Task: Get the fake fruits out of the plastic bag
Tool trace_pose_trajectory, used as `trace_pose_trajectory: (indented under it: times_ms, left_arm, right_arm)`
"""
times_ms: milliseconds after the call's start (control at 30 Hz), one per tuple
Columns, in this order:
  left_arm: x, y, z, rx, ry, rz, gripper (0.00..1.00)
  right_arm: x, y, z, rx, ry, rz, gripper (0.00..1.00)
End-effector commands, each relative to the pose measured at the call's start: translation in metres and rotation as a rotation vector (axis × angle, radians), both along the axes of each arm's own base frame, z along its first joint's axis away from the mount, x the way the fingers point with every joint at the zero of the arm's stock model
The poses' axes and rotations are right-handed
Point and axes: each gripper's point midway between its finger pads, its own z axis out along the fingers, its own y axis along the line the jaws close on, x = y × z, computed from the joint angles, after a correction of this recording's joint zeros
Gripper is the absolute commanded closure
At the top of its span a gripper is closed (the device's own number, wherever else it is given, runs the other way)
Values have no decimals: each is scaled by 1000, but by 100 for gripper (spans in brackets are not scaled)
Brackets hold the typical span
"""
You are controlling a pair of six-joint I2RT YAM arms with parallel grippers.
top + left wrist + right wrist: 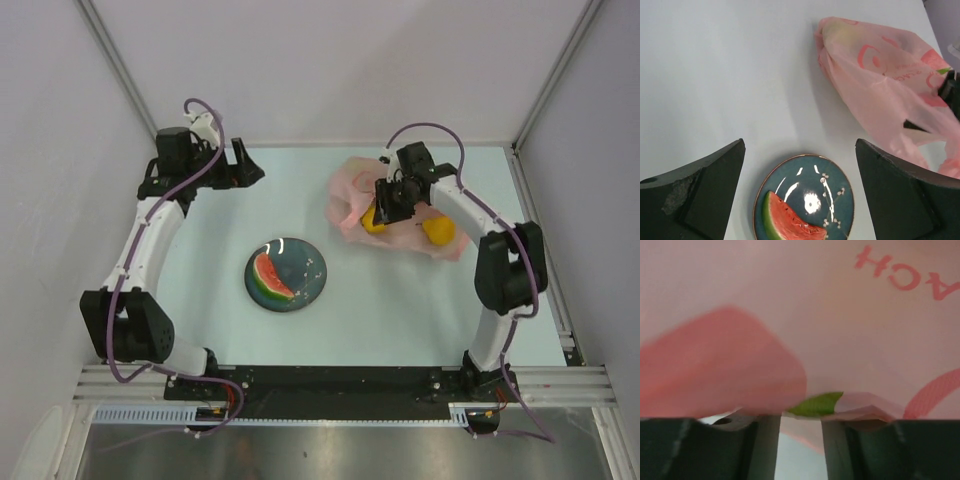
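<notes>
The pink plastic bag (pixel 350 190) lies at the far right of the table and also shows in the left wrist view (pixel 880 75). My right gripper (pixel 392 205) is over it. In the right wrist view its jaws (pixel 801 416) stand close together with a fold of the bag (pixel 840 315) and a green bit (pixel 816 404) at the tips. A yellow fruit (pixel 373 222) and a yellow-orange fruit (pixel 438 230) lie at the bag's near edge. A watermelon slice (pixel 272 277) lies on the blue plate (pixel 312 262). My left gripper (pixel 243 165) is open and empty, far left.
The plate (pixel 840 185) with the watermelon slice (pixel 790 222) sits mid-table, to the right of my left gripper's fingers (pixel 800 145). White walls close in the table on three sides. A black rail runs along the near edge.
</notes>
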Motion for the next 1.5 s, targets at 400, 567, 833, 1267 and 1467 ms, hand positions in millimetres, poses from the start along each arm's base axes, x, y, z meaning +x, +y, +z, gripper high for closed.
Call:
trace_pose_trajectory:
  times_ms: [400,567,833,1267,1467]
  left_arm:
    - [1,6,-22,109,1,-45,3]
    - [-8,11,-31,140,28,-36,3]
    - [-3,13,-27,149,7,-24,2]
    - [0,-1,-5,47,-54,-44,3]
    - [-17,-8,15,-12,-113,-49,3]
  right_arm:
    - [110,11,-73,76,152,-320,13]
    - [114,2,-95,-23,171,-374,16]
    - [94,-11,-69,-86,127,-296,17]
    - [51,-12,-94,-300,22,-33,33]
    - [60,-18,-71,-367,-86,63,56]
